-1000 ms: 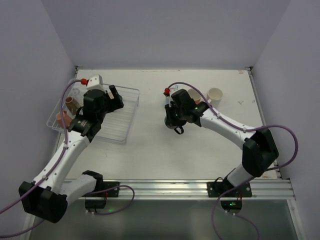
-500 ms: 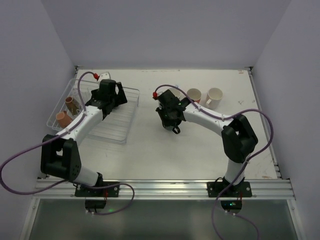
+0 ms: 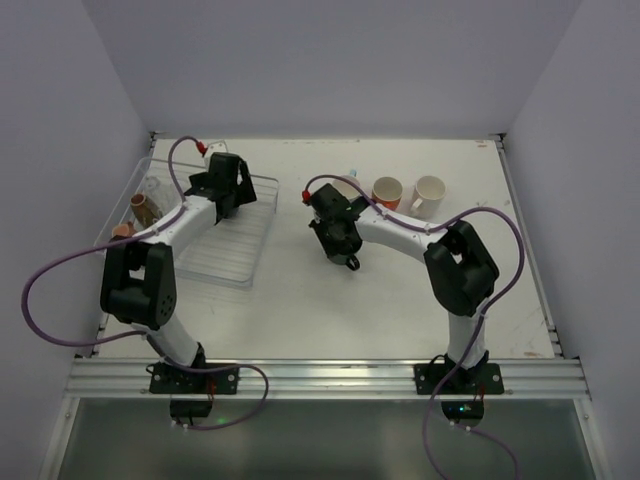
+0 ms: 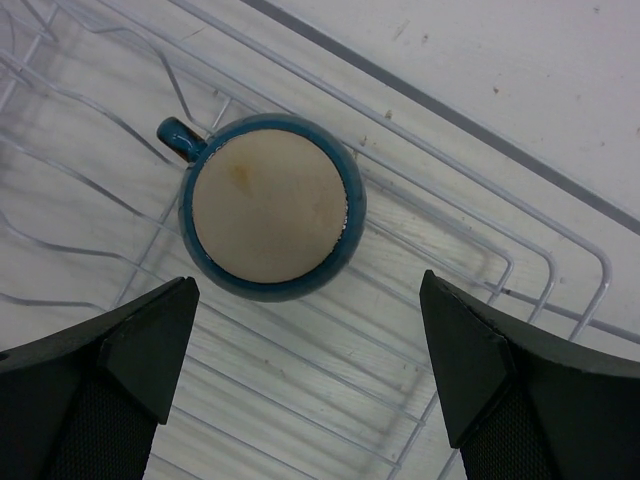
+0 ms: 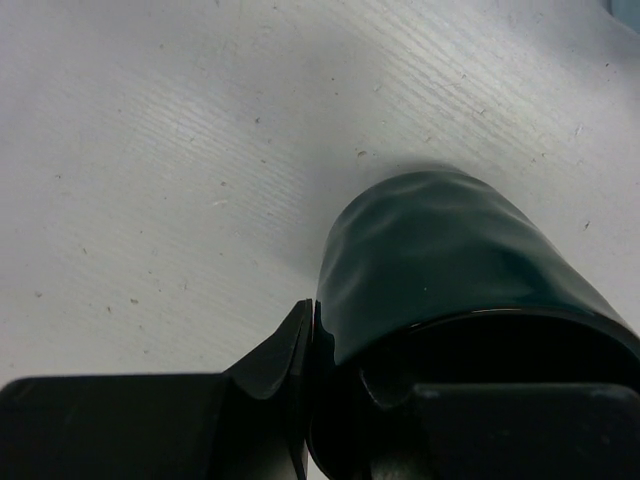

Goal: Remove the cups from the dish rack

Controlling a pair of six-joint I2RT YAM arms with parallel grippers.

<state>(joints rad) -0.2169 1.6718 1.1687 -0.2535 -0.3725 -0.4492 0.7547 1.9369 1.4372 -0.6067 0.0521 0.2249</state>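
In the left wrist view a dark teal mug [image 4: 270,205] stands upside down in the dish rack [image 4: 480,250], its beige base up and its handle to the upper left. My left gripper [image 4: 310,380] is open above the rack, just short of the mug; in the top view it [image 3: 228,185] hangs over the far end of the rack [image 3: 235,248]. My right gripper [image 5: 335,345] is shut on the rim of another dark teal mug [image 5: 450,260], low over the table at its middle [image 3: 340,242]. A brown cup [image 3: 143,208], a pink cup [image 3: 122,232] and a clear glass [image 3: 152,186] sit in the rack's left side.
An orange cup [image 3: 387,190] and a white mug [image 3: 430,192] stand on the table at the back right, just beyond my right arm. White walls close in the table on the left, back and right.
My left arm has reached farther toward the back of the rack, over the upside-down mug. My right gripper has moved down with the dark mug in it.
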